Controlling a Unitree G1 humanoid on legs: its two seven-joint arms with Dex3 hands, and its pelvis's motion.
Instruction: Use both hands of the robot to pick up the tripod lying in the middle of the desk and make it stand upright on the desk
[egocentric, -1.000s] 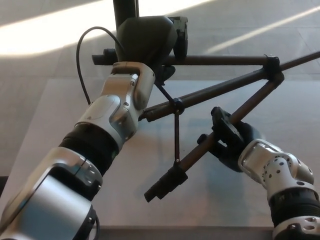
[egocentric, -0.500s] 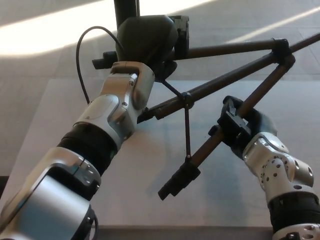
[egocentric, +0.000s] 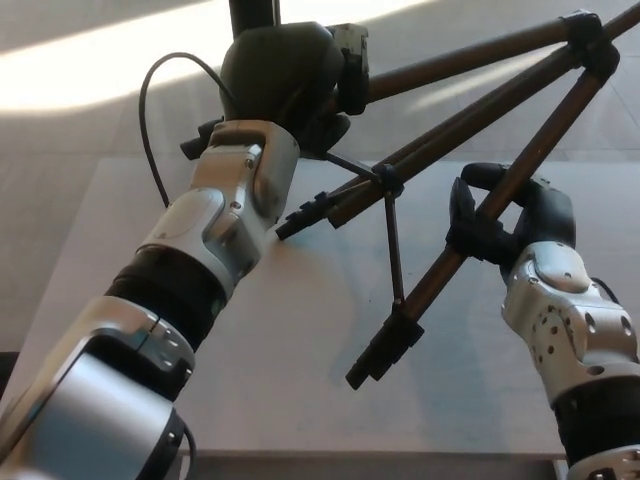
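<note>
The brown tripod hangs tilted above the pale desk, legs spread, its hub at the upper right. My left hand is shut on one leg near the top centre. The nearest leg runs down to a foot just above the desk. My right hand is shut on that leg at the right, fingers wrapped around the tube. A thin brace links the legs.
A dark post stands behind the desk at the top. A black cable loops from my left wrist. The desk's near edge runs along the bottom of the picture.
My right hand has lifted the tripod: its hub rose toward the upper right, the legs stand steeper, and my right hand moved up and to the right along with the near leg.
</note>
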